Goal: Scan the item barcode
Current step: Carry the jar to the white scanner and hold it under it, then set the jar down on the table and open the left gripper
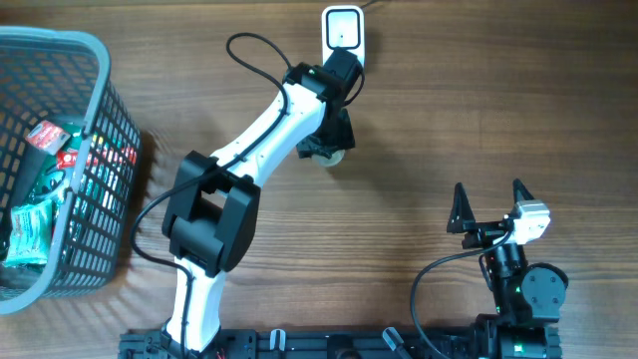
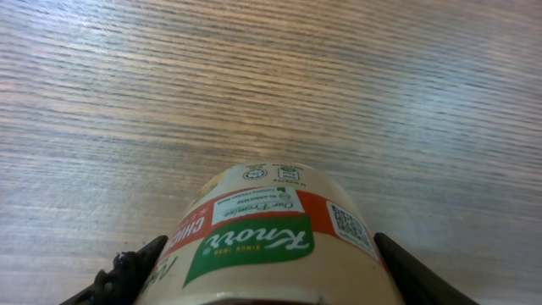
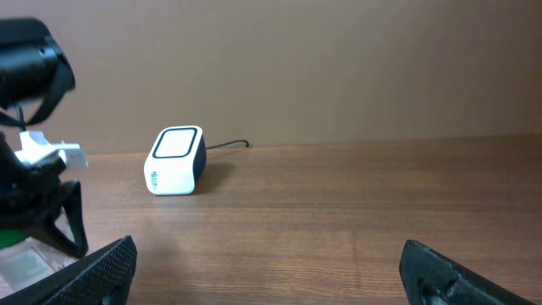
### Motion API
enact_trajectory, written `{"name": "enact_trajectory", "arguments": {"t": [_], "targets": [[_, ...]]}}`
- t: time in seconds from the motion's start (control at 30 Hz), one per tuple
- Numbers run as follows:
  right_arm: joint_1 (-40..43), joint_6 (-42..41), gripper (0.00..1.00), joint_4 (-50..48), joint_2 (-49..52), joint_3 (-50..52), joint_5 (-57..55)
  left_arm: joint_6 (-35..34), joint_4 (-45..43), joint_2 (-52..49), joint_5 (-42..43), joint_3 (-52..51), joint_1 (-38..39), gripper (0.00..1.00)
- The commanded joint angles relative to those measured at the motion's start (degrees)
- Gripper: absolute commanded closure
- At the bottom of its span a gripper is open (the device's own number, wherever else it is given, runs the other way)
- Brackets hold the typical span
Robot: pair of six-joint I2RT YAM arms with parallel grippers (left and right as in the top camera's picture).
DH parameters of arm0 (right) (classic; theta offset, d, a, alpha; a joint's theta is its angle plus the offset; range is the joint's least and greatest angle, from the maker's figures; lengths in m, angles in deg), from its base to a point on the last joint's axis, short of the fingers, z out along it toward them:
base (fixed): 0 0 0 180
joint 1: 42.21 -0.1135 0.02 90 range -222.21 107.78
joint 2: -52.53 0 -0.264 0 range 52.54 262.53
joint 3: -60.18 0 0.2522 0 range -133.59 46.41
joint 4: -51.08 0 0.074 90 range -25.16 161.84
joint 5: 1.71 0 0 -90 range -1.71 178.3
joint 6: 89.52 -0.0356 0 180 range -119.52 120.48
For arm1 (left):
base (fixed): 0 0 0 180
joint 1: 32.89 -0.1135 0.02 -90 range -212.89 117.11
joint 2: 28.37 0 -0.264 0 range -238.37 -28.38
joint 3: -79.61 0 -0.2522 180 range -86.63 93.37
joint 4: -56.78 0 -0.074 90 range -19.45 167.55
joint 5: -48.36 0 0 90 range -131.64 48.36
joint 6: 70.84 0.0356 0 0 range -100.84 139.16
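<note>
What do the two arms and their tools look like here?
The left arm has white links, bulky black joint housings and a black cable looping alongside. The right arm is mostly black, with green lights, a white wrist block and its own black cable. The left tool and right tool both have black, tapered fingers.

A round cream tub [image 2: 262, 246] is seen at the lower centre of the left wrist view, gripped between the two fingers of the left tool [image 2: 269, 284]. A green Knorr logo, an orange band and a small QR code are shown on its label. In the overhead view it is found at upper centre, just below the scanner [image 1: 343, 30]. The scanner, a small white box with a dark-framed window and a black cable [image 3: 227, 145], is set on the tabletop [image 3: 339, 195] at the top centre.
</note>
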Motion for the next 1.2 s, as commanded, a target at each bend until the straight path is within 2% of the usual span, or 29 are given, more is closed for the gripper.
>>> {"name": "enact_trajectory", "arguments": {"t": [0.0,0.17,0.37,0.43,0.47,0.5,0.63,0.87,1.03,1.17], "targets": [[-0.22,0.39,0.0,-0.17,-0.35,0.07,-0.42,-0.07,-3.52,0.2,-0.92,-4.24,1.84,0.39],[-0.22,0.37,0.0,-0.17,-0.35,0.07,-0.42,-0.09,-8.13,0.2,-0.87,-8.85,5.57,0.33],[-0.22,0.37,0.0,-0.17,-0.35,0.07,-0.42,1.25,-7.65,0.22,-1.97,-9.35,9.84,0.34],[-0.22,0.37,0.0,-0.17,-0.35,0.07,-0.42,1.22,-6.34,0.7,-2.16,-9.29,10.29,0.31],[-0.22,0.37,0.0,-0.17,-0.35,0.07,-0.42,1.38,-5.38,1.09,-2.58,-8.98,10.29,0.02],[-0.22,0.37,0.0,-0.17,-0.35,0.07,-0.42,1.4,-3.61,1.49,-3.54,-8.04,10.27,0.0],[-0.22,0.35,0.0,-0.17,-0.35,0.07,-0.42,2.34,4.13,4.66,-6.21,-1.03,10.27,0.0],[-0.22,0.37,0.0,-0.17,-0.35,0.07,-0.42,4.44,10.43,13.6,-8.0,9.86,9.27,0.0],[-0.22,0.39,0.0,-0.17,-0.35,0.07,-0.42,4.39,12.13,21.57,-19.37,10.38,6.29,0.0],[-0.22,0.35,0.0,-0.17,-0.35,0.07,-0.42,4.37,13.81,29.7,-28.59,10.38,-0.39,0.0]]}}
